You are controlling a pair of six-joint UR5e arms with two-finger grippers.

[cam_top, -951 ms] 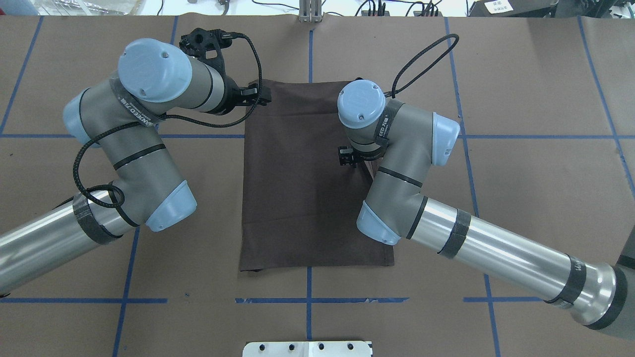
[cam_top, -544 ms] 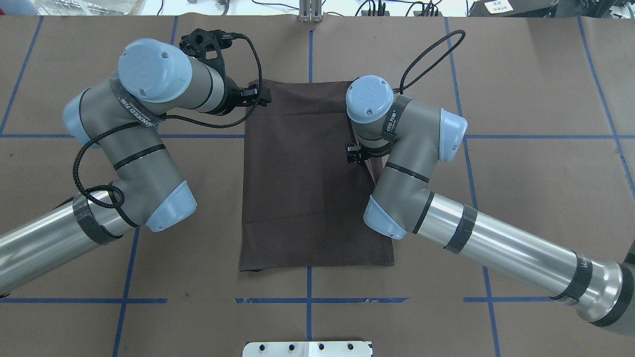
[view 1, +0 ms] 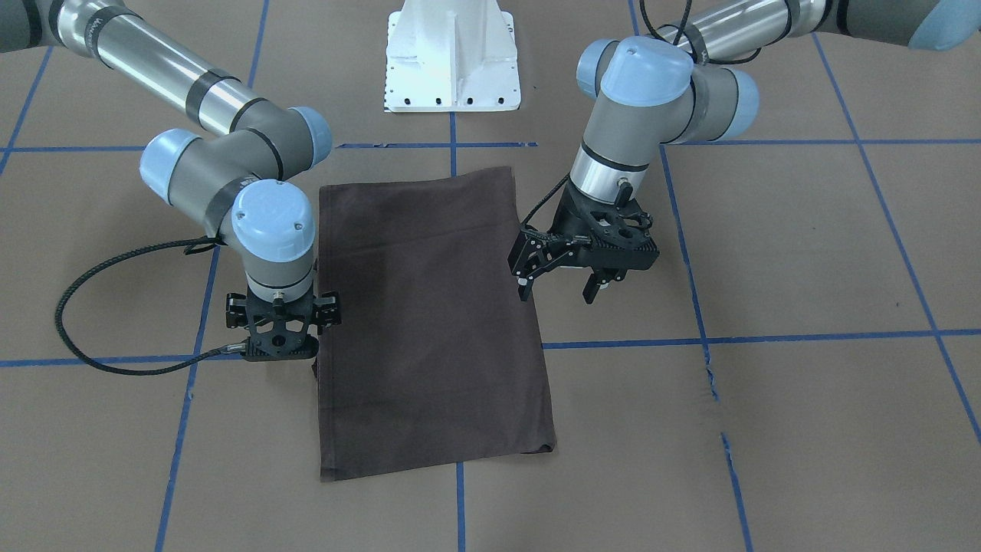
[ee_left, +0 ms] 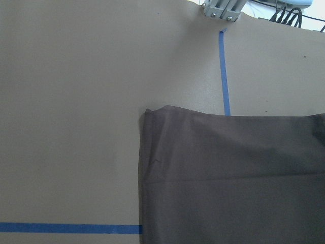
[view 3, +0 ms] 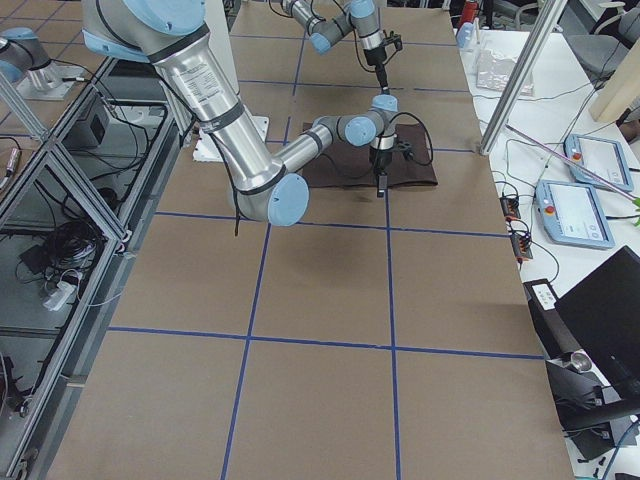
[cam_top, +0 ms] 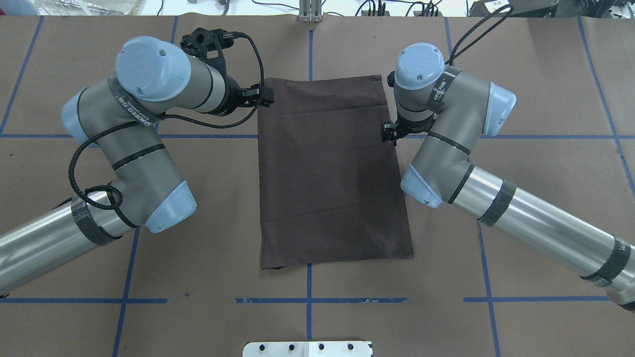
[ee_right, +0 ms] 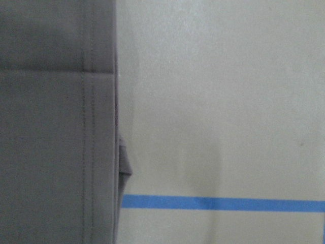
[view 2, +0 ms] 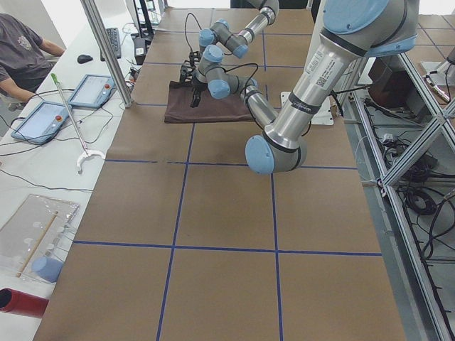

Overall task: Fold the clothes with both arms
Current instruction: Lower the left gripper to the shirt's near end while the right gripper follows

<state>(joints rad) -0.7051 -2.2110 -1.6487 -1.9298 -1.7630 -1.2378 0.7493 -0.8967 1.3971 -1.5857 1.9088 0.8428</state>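
Note:
The dark brown T-shirt lies flat on the brown table as a folded rectangle; collar, lettering and tags are hidden. It also shows in the front view. My left gripper is open and empty, well above the table beside the shirt's left edge, near its far corner. My right gripper points straight down at the shirt's right edge. Its linkages stand spread, its fingertips are hidden behind its body, and it holds nothing. A small flap sticks out from that edge.
The white pedestal base stands at the robot's side of the table. Blue tape lines grid the paper-covered table. A metal post stands at the far edge. A person and tablets are beyond the table.
My right arm swung right and away from me, from over the shirt to its right edge. The shirt slid a little to the right. My left arm barely moved.

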